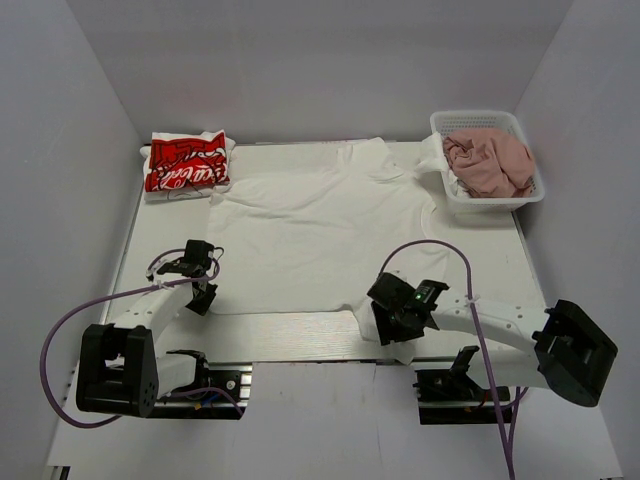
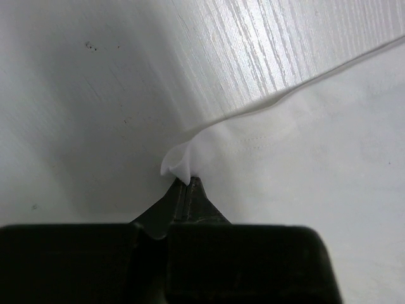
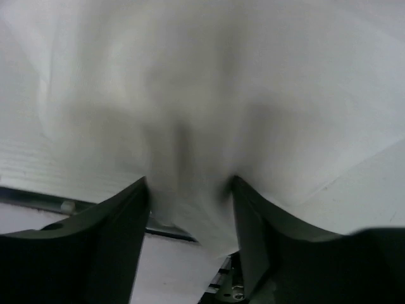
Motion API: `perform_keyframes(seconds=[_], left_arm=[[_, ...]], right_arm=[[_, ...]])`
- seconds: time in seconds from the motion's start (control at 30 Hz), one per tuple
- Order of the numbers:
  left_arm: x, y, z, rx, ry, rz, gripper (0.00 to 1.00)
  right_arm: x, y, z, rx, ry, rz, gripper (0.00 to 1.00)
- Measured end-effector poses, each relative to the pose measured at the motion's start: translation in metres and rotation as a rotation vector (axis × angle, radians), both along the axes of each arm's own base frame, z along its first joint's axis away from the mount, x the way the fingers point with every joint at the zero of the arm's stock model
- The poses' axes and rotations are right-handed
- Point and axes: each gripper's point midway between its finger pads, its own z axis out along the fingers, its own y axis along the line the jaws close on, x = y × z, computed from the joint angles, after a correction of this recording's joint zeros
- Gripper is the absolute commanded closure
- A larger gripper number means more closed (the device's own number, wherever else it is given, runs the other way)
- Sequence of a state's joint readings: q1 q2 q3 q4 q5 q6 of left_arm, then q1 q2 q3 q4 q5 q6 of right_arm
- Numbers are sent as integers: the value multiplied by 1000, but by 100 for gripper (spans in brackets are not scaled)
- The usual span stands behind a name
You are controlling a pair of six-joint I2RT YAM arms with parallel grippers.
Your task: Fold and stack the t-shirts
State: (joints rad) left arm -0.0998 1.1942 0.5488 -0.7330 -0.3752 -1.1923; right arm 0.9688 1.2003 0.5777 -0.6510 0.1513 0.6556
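A large white t-shirt [image 1: 320, 230] lies spread flat on the table. My left gripper [image 1: 205, 295] is shut on its near-left hem corner; in the left wrist view the closed tips [image 2: 188, 183] pinch a small tuft of the white cloth [image 2: 304, 145]. My right gripper [image 1: 385, 325] is at the shirt's near-right corner. Its fingers [image 3: 133, 209] stand apart with a bunch of white cloth [image 3: 209, 95] between them. A folded white shirt with red script print [image 1: 186, 163] lies at the back left. A dusty-pink shirt [image 1: 490, 162] is crumpled in the basket.
The white mesh basket [image 1: 495, 203] stands at the back right, touching the large shirt's sleeve. Grey walls close in the table on three sides. Purple cables loop from both arms. The table's near edge [image 1: 300, 335] runs just behind the arm bases.
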Motion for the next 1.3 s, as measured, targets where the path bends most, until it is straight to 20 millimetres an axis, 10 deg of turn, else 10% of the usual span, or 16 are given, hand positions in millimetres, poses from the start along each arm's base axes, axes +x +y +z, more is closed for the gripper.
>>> perform_keyframes(seconds=[0.2,0.53,0.97,1.27,1.3], left_arm=[[0,-2,0,-9,3,-10,100],[6,-9,9,-48,13,-27,100],[90,-1,46,-53,-49,15,100],[159,9,35,-82,-37,24,100],[170,10,32,-84,-34,13,80]], right_arm=[[6,-10,-2,-64,-28,-70,100],[41,-3,30,-72,-165,-133,100],[183,1,100,-13,-434,-287,100],[291,1,92,-19,-448,-314,100],[303,1,88,-25,-444,-315,98]])
